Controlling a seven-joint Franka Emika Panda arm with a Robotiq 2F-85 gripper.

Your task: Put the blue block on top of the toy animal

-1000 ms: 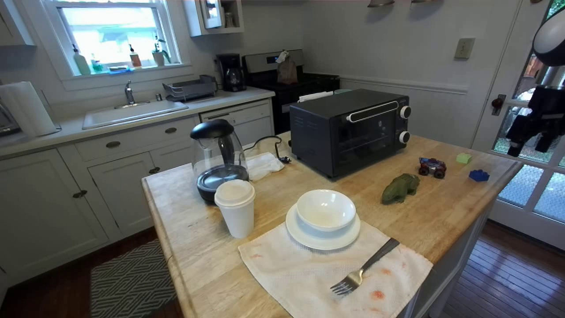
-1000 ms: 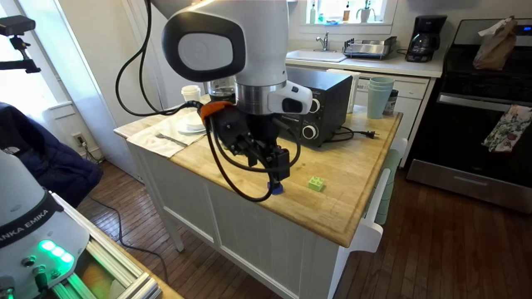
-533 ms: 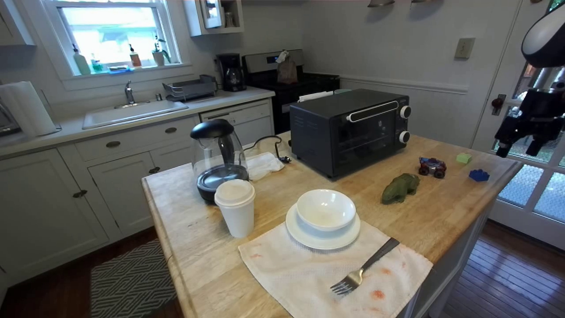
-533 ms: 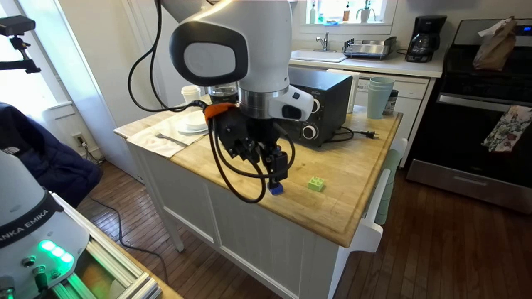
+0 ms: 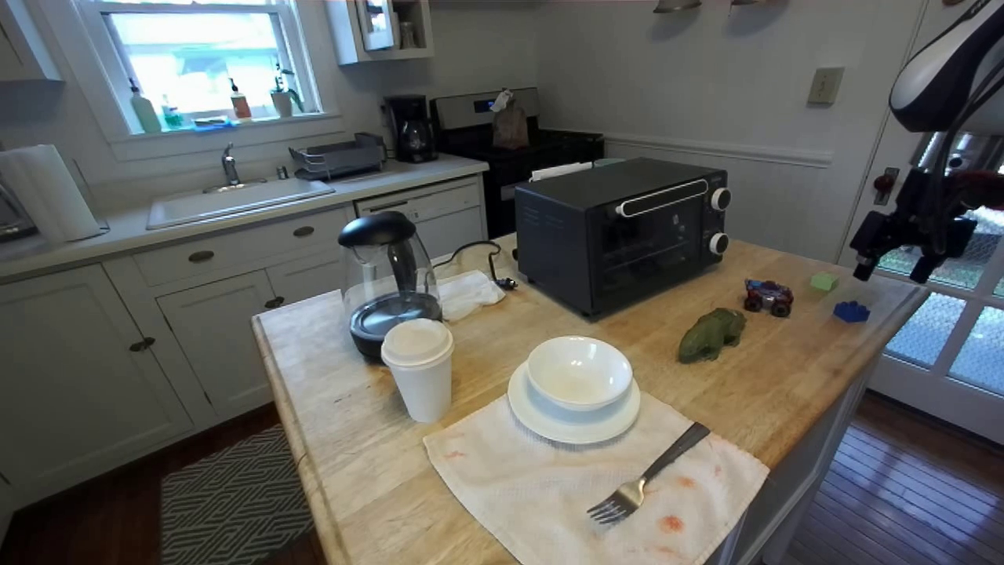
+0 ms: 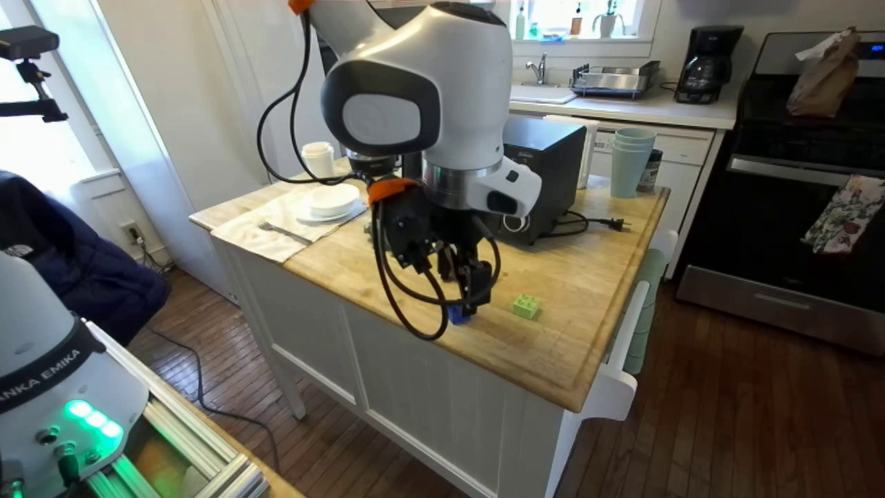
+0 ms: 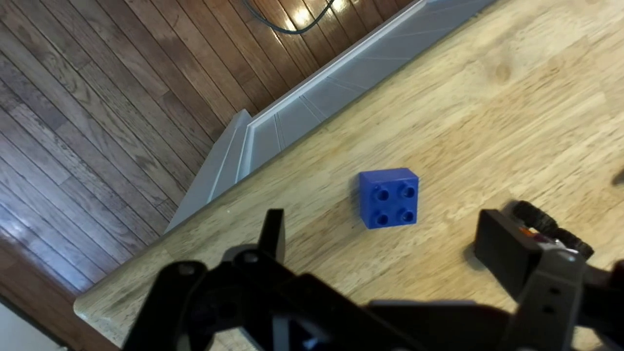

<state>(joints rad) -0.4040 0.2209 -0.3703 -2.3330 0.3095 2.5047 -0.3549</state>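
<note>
The blue block (image 5: 851, 311) sits studs up on the wooden table near its edge. It also shows in the wrist view (image 7: 388, 198) and, partly covered by the gripper, in an exterior view (image 6: 458, 316). The toy animal (image 5: 711, 335), green and lumpy, lies on the table between the white bowl and the toy car. Only a sliver of it shows past the arm in an exterior view (image 6: 368, 229). My gripper (image 5: 893, 273) is open and empty above the table near the blue block. In the wrist view the block lies just beyond the gap between the fingers (image 7: 382, 239).
A toy car (image 5: 769, 298) stands between the animal and the blocks; the right finger partly hides it in the wrist view (image 7: 546, 225). A light green block (image 6: 525, 306) sits near the blue one. The black toaster oven (image 5: 620, 235) stands behind. A bowl (image 5: 579, 373) rests on a plate.
The arm and open gripper have moved over the table, leftward in one exterior view and rightward and slightly down in another, and the wrist has turned. The blocks and toy animal have not moved.
</note>
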